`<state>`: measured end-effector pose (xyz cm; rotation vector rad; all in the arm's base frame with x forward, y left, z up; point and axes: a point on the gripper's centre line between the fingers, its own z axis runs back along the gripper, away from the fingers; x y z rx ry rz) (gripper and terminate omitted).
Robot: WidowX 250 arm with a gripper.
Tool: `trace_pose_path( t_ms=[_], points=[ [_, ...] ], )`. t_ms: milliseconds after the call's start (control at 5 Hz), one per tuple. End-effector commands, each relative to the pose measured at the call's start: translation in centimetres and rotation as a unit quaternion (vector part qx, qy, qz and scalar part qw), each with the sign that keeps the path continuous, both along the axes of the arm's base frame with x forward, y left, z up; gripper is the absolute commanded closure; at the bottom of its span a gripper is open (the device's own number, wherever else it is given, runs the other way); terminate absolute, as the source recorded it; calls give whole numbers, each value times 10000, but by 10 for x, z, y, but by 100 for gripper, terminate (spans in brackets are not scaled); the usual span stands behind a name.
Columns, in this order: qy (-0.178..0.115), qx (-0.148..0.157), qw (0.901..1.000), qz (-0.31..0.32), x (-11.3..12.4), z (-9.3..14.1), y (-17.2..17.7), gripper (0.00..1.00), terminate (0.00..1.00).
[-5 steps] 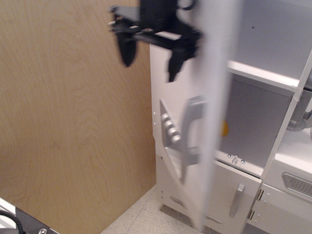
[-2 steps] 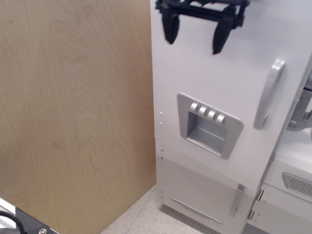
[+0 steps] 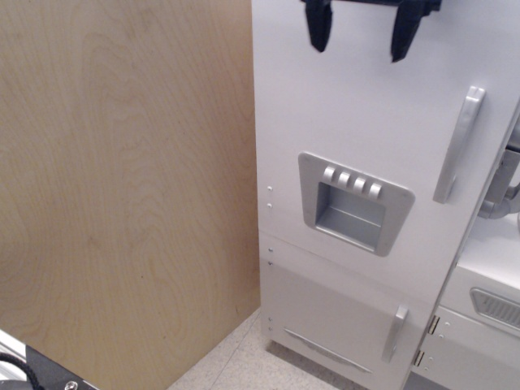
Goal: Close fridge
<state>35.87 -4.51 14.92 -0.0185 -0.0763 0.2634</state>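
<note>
The tall white toy fridge fills the right half of the view. Its large door lies flush against the cabinet, with the vertical silver bar handle on its right side and the grey dispenser panel with its row of buttons in the middle. The shelves inside are hidden behind the door. My black gripper is at the top edge of the view, in front of the door's upper part. Its two fingers hang apart with nothing between them.
A light plywood wall stands to the left of the fridge. Below the large door is a smaller door with a short silver handle. A white unit with a grey vent sits at the lower right. A speckled floor shows at the bottom.
The fridge door swung from half open to flush against the cabinet, hiding the shelves. My gripper moved right and up along the door's top.
</note>
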Motion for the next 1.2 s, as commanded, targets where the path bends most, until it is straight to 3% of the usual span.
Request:
trace_pose_path(
  t_ms=[0,1000],
  points=[
    [-334,-137,9992,195,19,24,4,0,0],
    [-804,-255,9945,616,39,33,6,0,0]
  ],
)
